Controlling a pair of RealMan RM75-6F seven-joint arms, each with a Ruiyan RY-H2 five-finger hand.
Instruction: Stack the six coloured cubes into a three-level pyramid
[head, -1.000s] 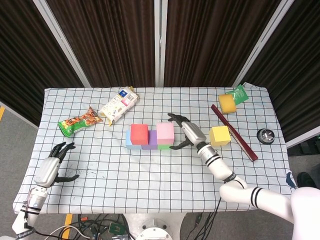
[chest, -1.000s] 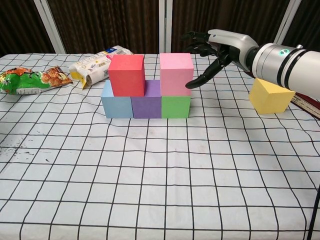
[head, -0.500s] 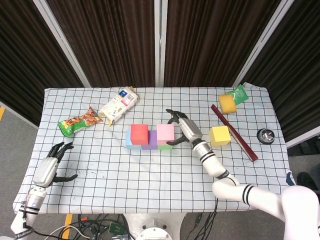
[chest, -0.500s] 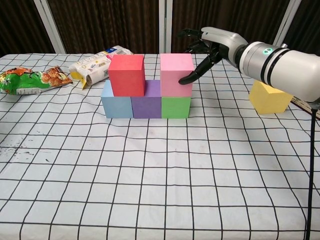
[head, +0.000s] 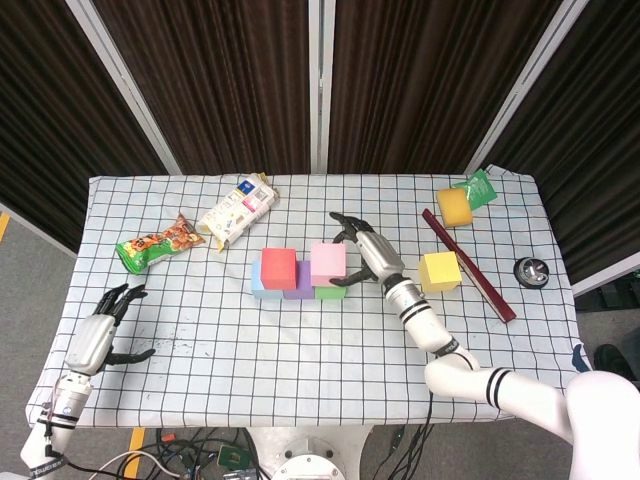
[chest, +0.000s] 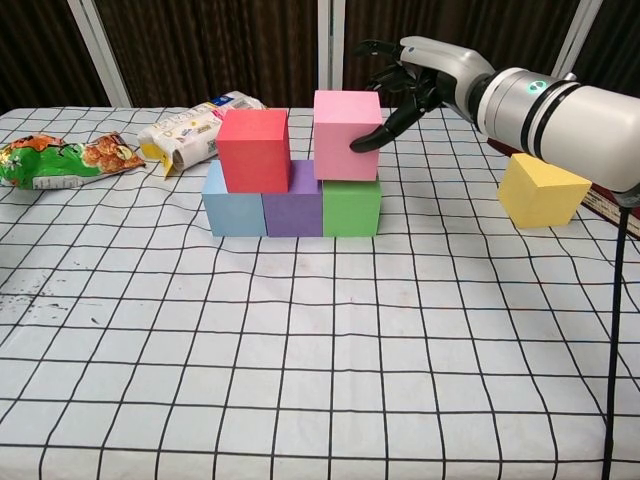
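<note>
Blue cube (chest: 232, 212), purple cube (chest: 292, 210) and green cube (chest: 351, 208) form a row on the checked table (chest: 320, 380). The red cube (chest: 254, 150) sits on the blue and purple ones. The pink cube (chest: 346, 135) is on top over purple and green. My right hand (chest: 415, 85) grips it, thumb on its front face, fingers curled behind. The yellow cube (chest: 540, 190) lies alone to the right. In the head view the pink cube (head: 328, 263) and right hand (head: 365, 250) meet; my left hand (head: 100, 335) rests open near the table's left front corner.
A green-orange snack bag (head: 160, 243) and a white packet (head: 237, 210) lie at the back left. A yellow sponge (head: 455, 206), green packet (head: 477, 188) and dark red stick (head: 468, 265) are at the right. A black round object (head: 530, 272) sits near the right edge.
My right hand has closed in from the right onto the pink cube, which has shifted slightly left and towards the back. The left hand has stayed put.
</note>
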